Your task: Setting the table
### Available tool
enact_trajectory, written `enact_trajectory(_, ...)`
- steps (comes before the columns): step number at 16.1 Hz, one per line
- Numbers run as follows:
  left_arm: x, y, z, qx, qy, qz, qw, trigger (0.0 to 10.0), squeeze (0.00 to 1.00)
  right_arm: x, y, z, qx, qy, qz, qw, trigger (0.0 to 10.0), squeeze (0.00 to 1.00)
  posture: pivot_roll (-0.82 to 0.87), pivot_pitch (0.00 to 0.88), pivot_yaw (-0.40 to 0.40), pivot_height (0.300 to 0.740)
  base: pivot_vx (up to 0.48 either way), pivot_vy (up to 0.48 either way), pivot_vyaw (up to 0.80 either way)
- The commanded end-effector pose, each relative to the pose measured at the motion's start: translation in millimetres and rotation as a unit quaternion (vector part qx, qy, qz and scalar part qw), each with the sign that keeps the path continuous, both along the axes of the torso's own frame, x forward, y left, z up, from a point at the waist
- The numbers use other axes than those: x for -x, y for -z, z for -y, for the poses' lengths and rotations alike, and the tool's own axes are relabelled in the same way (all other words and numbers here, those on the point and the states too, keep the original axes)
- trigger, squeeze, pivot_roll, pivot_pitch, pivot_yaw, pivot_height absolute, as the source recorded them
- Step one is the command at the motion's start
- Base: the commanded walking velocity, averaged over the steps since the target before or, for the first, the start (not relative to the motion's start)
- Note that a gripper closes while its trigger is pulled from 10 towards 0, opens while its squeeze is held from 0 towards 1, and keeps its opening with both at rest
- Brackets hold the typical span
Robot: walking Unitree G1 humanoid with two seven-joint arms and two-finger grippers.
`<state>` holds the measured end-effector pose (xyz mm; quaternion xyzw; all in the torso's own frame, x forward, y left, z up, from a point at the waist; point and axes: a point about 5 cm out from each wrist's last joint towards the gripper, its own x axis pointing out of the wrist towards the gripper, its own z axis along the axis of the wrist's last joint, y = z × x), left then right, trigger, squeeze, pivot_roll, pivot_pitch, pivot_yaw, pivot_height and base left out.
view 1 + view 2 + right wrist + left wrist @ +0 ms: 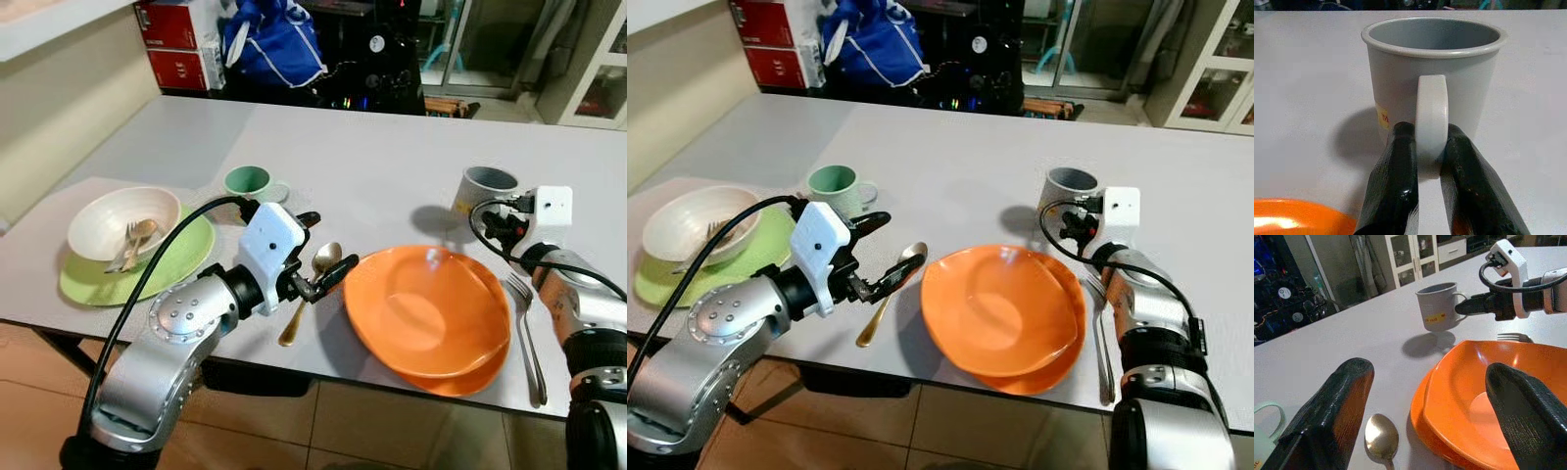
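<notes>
Place setting at far left already made up: white ceramic bowl [122, 222] with cutlery inside, seated on round lime-green plate [83, 282], mint-green ceramic mug [249, 182] just beyond on grey table [372, 157]. Gold metal spoon [312, 286] laid just left of deep orange bowl [431, 309], ready for 2nd setting. Left hand [1425, 411] spread wide, holding nothing, hovering over spoon and orange rim, forearm angled in from front edge. Silver steel fork [524, 328] lying right of orange bowl. Right hand [1431, 161] pinched on handle of grey ceramic mug [1432, 85], mug upright beyond bowl, probably being placed; arm reaching forward, wrist level.
</notes>
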<state>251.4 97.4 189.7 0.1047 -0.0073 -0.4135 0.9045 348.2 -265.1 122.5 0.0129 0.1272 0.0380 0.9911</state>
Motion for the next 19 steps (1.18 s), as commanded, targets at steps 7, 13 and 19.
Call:
enact_trajectory(7,0.0,-4,4.0,-0.006,0.016,0.003,1.0,10.0,0.0,7.5,12,6.6,0.031,-0.031,-0.024,0.999,10.0,0.48,0.0,0.0,0.04,0.74,0.0,0.0,0.0)
enact_trajectory(13,-2.2,-5,5.6,-0.011,0.022,0.008,1.0,10.0,0.0,9.5,17,12.4,0.032,-0.015,-0.033,0.999,10.0,1.0,0.0,0.0,0.044,0.74,0.0,0.0,0.0)
enact_trajectory(19,-9.2,-6,5.3,-0.025,-0.007,0.031,0.999,10.0,0.0,11.4,-1,18.8,0.019,-0.004,0.029,0.999,10.0,0.0,0.0,0.0,0.037,0.74,0.0,0.0,0.0)
